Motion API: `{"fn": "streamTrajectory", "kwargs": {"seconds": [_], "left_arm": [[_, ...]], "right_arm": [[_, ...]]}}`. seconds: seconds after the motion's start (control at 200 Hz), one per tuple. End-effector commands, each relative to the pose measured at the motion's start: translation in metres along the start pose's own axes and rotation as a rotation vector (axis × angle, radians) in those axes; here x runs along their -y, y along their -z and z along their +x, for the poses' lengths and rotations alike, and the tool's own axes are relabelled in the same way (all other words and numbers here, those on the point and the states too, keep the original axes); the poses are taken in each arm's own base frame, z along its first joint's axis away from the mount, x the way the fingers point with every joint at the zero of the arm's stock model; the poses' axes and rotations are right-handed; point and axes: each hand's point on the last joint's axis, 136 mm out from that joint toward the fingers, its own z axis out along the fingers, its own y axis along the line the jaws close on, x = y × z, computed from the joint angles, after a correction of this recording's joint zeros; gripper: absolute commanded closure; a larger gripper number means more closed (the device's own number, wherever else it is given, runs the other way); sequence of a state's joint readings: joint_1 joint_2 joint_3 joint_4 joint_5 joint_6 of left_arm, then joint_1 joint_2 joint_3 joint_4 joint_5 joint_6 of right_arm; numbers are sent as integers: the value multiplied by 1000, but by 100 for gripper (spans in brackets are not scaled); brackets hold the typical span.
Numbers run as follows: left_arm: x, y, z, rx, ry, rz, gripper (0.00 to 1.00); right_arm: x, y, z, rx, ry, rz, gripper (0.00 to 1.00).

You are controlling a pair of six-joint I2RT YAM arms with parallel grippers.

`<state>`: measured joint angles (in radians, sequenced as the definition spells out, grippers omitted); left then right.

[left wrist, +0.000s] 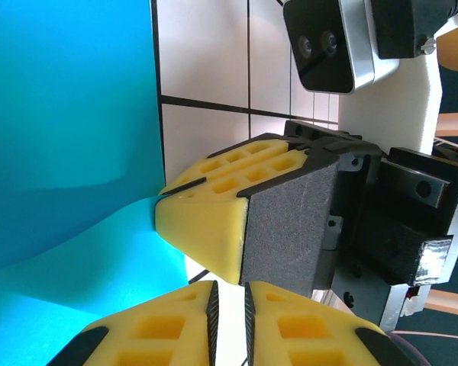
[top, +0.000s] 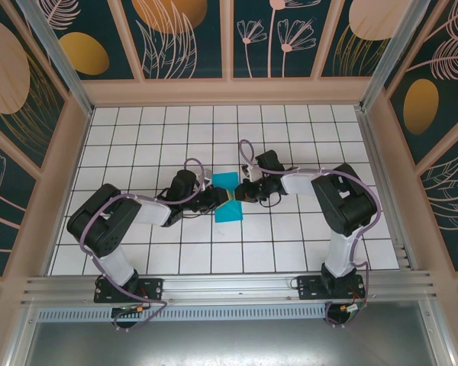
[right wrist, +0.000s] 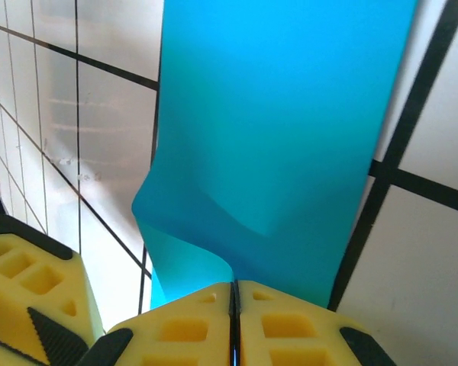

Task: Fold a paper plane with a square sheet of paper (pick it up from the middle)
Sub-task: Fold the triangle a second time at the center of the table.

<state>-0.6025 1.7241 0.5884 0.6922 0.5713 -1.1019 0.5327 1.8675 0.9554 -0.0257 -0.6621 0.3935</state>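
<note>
Broadly, boxed on the left, right and far sides by dark teal wall panels with pale flower prints (top: pixel 187 38), and along the near side by a grey metal rail (top: pixel 229 286). Inside, a white tiled surface with black grid lines (top: pixel 137 137). Bare tiles toward every wall, with the most room toward the far side and its corners, less between sheet and rail.

Black-and-white left arm (top: pixel 111 221) and black-and-white right arm (top: pixel 343 202) stretched inward from the near edge, tips close together near the middle. Crowded to left and right of the sheet, free to far and near of it.

Between the arms, near the centre of the surface, a thin teal-cyan paper sheet (top: pixel 230 212). Long axis far to near, slightly slanted, crossing the line of the two arms. One lobe toward the far wall, a wider lobe toward the rail, narrowed at the grip. Heading hard to tell from above. From the right wrist, sheet (right wrist: pixel 290 114) buckled into a soft wave near the grip, flatter farther out over the tiles.

Right hand (top: pixel 243 191) (right wrist: pixel 233 286): yellow foam fingers pressed together, pinching an edge of the sheet. Same pinch from the left wrist (left wrist: pixel 168 206), tip against the paper (left wrist: pixel 61 114).

Left hand (left wrist: pixel 230 293): yellow fingers parted by a slim gap, white tile visible through it, just beside the sheet. Touching the paper or not, cannot tell.
</note>
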Motion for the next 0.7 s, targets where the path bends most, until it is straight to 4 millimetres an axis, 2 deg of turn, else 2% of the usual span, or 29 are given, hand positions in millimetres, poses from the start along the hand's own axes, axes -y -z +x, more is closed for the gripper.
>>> {"fn": "streamTrajectory", "kwargs": {"seconds": [0.0, 0.696], "left_arm": [[6, -5, -5, 2, -11, 16, 81], [-7, -18, -13, -13, -11, -60, 86]], "right_arm": [[4, 5, -4, 23, 30, 25, 89], [15, 1, -7, 29, 8, 69, 90]]}}
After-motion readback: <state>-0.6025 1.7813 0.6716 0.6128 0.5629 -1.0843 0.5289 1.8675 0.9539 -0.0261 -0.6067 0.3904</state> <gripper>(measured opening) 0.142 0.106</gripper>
